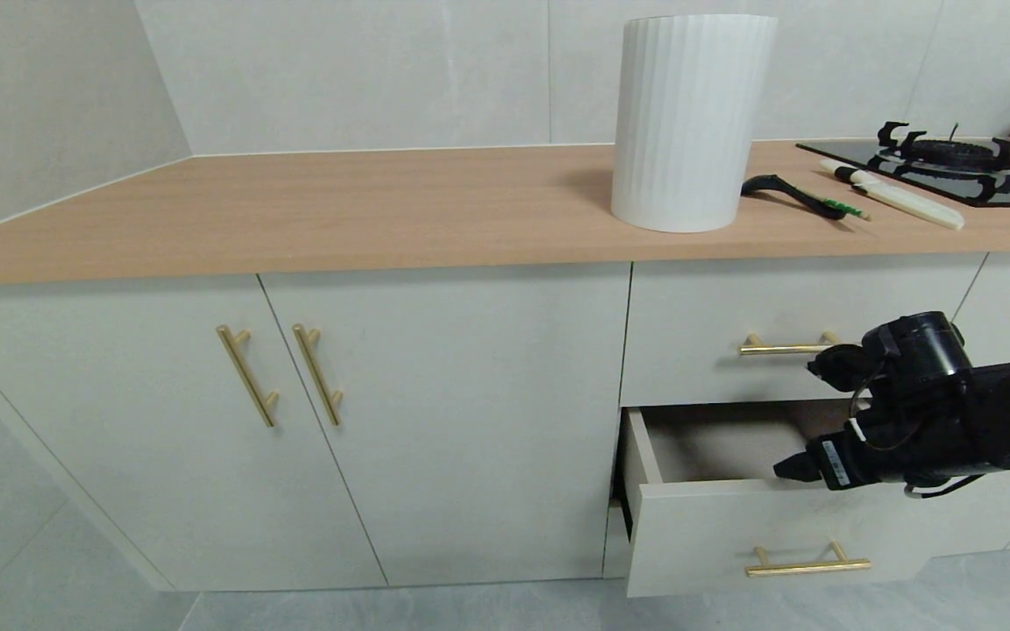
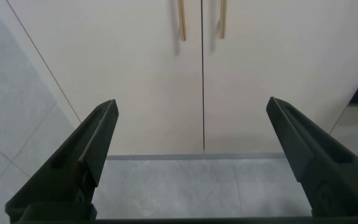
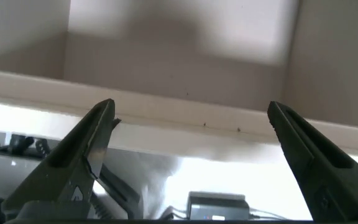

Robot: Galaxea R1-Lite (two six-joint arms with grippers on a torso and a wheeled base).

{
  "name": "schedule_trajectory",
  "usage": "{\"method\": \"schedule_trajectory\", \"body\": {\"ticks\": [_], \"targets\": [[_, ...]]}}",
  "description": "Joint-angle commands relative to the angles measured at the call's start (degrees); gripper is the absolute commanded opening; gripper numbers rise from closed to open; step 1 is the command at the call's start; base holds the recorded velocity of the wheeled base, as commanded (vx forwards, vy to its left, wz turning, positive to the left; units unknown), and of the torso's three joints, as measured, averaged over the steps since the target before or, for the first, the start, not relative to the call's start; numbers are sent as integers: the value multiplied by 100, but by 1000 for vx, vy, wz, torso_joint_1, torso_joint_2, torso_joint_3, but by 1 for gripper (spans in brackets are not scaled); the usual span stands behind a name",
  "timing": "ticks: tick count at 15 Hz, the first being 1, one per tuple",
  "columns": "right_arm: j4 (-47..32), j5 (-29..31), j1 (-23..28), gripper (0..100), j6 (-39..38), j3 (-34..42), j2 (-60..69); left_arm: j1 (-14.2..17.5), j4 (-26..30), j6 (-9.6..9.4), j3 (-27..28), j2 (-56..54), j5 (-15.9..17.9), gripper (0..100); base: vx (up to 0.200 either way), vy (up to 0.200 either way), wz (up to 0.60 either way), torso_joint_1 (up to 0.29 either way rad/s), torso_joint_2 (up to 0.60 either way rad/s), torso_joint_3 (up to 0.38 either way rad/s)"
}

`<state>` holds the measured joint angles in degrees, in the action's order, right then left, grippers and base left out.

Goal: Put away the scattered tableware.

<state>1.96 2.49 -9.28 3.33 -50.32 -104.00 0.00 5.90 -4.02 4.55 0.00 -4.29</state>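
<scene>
Right hand point(image 3: 190, 109): fingers spread wide, nothing between them. I read it low on the right, at the front edge of the open lower drawer point(image 1: 715, 526), with the drawer's pale inner walls just past the fingertips.

Left hand point(image 2: 191, 102): also wide and holding nothing. It faces the double cabinet doors point(image 2: 202, 74) and the grey floor tile at their foot.

Above the open drawer is a shut drawer with a brass bar handle point(image 1: 785, 348).

On the counter point(image 1: 338, 210) above stands a tall white ribbed container point(image 1: 689, 123). The tableware lies on the counter just to its right: a black-handled utensil point(image 1: 790, 191) with a green tip, its handle end close to the container's base, and a long white utensil point(image 1: 895, 194) near it. The far end of the white utensil lies over the edge of the black gas hob point(image 1: 952, 162).
</scene>
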Motion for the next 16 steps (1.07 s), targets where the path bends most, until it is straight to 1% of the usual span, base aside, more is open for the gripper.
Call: {"method": "schedule_trajectory", "body": {"ticks": [1, 4, 6, 9, 10, 13, 14, 15, 16], "targets": [[-3, -29, -4, 100, 1, 5, 125, 0, -1, -2, 2, 9, -2, 100, 0, 0, 0, 0, 0, 0], [59, -29, -4, 100, -25, -57, 29, 0, -1, -2, 2, 9, -2, 100, 0, 0, 0, 0, 0, 0], [384, -11, -39, 100, -175, -92, -384, -9, -1, -2, 2, 9, -2, 100, 0, 0, 0, 0, 0, 0], [331, -20, -30, 100, -183, -4, -551, 0, -1, -2, 2, 9, -2, 100, 0, 0, 0, 0, 0, 0], [331, -29, -30, 100, -183, 313, -446, -9, -1, -2, 2, 9, -2, 100, 0, 0, 0, 0, 0, 0], [322, -38, -30, 100, -175, 734, -33, 0, -1, -2, 2, 9, -2, 100, 0, 0, 0, 0, 0, 0], [322, -38, -48, 100, -166, 1051, 204, -9, -1, -2, 2, 9, -2, 100, 0, 0, 0, 0, 0, 0], [322, -38, -57, 100, -166, 1156, 275, -9, -1, -2, 2, 9, -2, 100, 0, 0, 0, 0, 0, 0], [322, -47, -57, 100, -166, 1473, 477, -9, -1, -2, 2, 9, -2, 100, 0, 0, 0, 0, 0, 0]]}}
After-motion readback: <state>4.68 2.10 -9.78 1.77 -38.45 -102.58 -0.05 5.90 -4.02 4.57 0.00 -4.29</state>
